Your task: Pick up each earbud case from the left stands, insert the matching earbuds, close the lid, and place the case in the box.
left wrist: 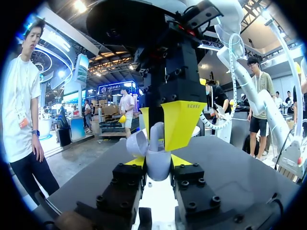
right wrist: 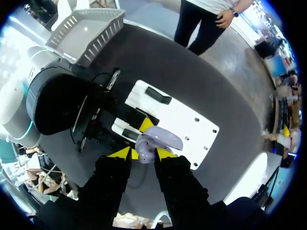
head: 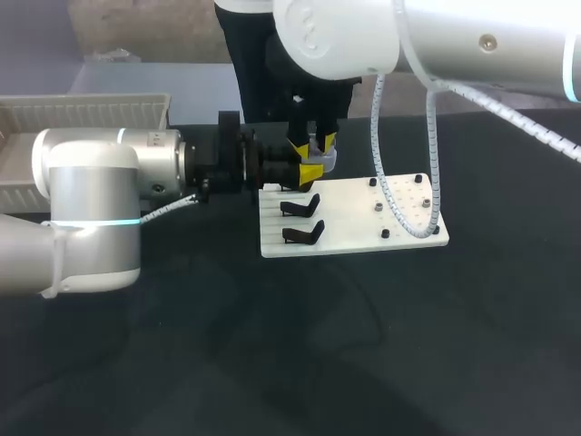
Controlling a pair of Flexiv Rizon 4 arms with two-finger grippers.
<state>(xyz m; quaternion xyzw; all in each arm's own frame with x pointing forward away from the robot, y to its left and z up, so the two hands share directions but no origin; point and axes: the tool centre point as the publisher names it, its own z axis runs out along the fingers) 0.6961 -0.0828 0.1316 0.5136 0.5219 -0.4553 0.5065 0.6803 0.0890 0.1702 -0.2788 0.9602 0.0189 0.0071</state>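
Where the two arms meet, above the far left corner of a flat white rectangular board [head: 363,218], a small lavender plastic earbud case [right wrist: 146,152] is held in the air, clear of the black tabletop [head: 272,354]. The left gripper [head: 310,171] comes in level from the left side and is clamped on the body of the case, one yellow tip pressed to each flank; its own wrist view shows this plainly. The case's rounded lid [right wrist: 167,138] stands open, tilted away from the body.

The right gripper [head: 316,145] hangs straight down over the case, on the arm that crosses in from the upper right, and it sits close against the top of the case. It grips a lavender piece there.

On the left part of the board, just on the near side of both grippers, two black angled stands sit one behind the other: the farther stand [head: 300,205] and the nearer stand [head: 302,234]. Small black pegs [head: 386,233] dot the board's right part.

A pale grey slotted plastic box [head: 91,113] sits at the table's far left, behind the left arm and well apart from the case.
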